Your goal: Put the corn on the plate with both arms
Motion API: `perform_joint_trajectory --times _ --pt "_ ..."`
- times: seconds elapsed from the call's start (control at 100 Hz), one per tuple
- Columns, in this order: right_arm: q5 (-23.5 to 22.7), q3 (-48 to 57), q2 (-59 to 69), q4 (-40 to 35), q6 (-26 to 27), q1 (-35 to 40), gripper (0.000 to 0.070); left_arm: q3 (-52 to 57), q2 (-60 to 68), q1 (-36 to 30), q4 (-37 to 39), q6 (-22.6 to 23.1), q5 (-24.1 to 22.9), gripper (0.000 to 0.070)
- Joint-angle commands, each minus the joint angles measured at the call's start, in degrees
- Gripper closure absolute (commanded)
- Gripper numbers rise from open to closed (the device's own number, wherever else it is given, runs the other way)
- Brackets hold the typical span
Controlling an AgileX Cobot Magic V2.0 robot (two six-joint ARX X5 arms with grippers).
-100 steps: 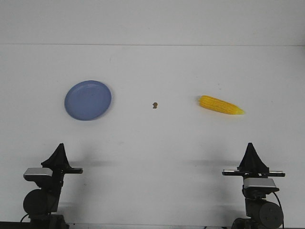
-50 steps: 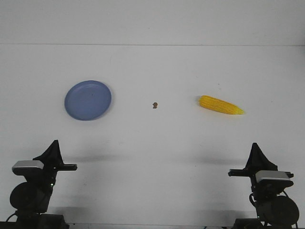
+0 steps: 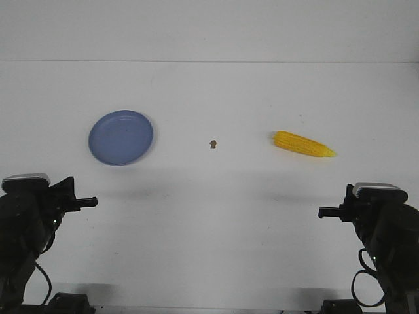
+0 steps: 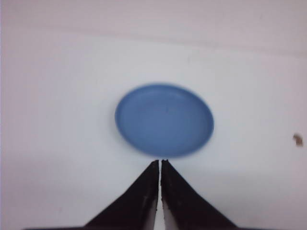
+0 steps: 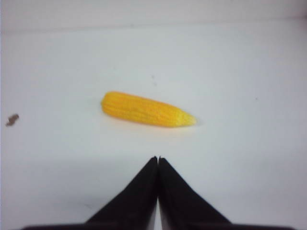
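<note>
The blue-lavender plate [image 3: 121, 137] lies on the white table at the left; it also shows in the left wrist view [image 4: 164, 120]. The yellow corn [image 3: 303, 144] lies at the right, its pointed end to the right; it also shows in the right wrist view [image 5: 146, 109]. My left gripper [image 4: 159, 162] is shut and empty, short of the plate's near rim. My right gripper [image 5: 158, 158] is shut and empty, short of the corn. The left arm [image 3: 29, 212] and right arm [image 3: 383, 219] sit at the front corners.
A tiny brown speck [image 3: 213, 144] lies on the white table [image 3: 209, 216] between plate and corn; it also shows in the left wrist view [image 4: 298, 140] and the right wrist view [image 5: 12, 120]. The table's far edge meets a white wall.
Both arms have swung outward toward the frame's sides and now look larger in the front view. Plate, corn and speck have not moved.
</note>
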Motion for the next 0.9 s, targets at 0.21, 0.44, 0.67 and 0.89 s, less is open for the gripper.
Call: perform_joint_trajectory --times 0.21,0.44,0.67,0.89 --pt "-0.2 2.3 4.7 -0.7 -1.4 0.1 0.0700 4.5 8.5 0.0 -7.9 0.2 1.4 0.0688" --pt "-0.1 2.3 4.5 -0.3 -1.4 0.1 0.0700 4.5 8.0 0.0 -6.9 0.2 1.4 0.0685" --pt "-0.2 2.3 4.6 -0.8 -1.4 0.1 0.0386 4.5 7.9 0.0 -7.2 -0.2 1.4 0.0388" --pt "-0.2 2.3 4.5 -0.7 -1.3 0.1 0.0063 4.5 7.9 0.0 -7.5 -0.2 1.4 0.0273"
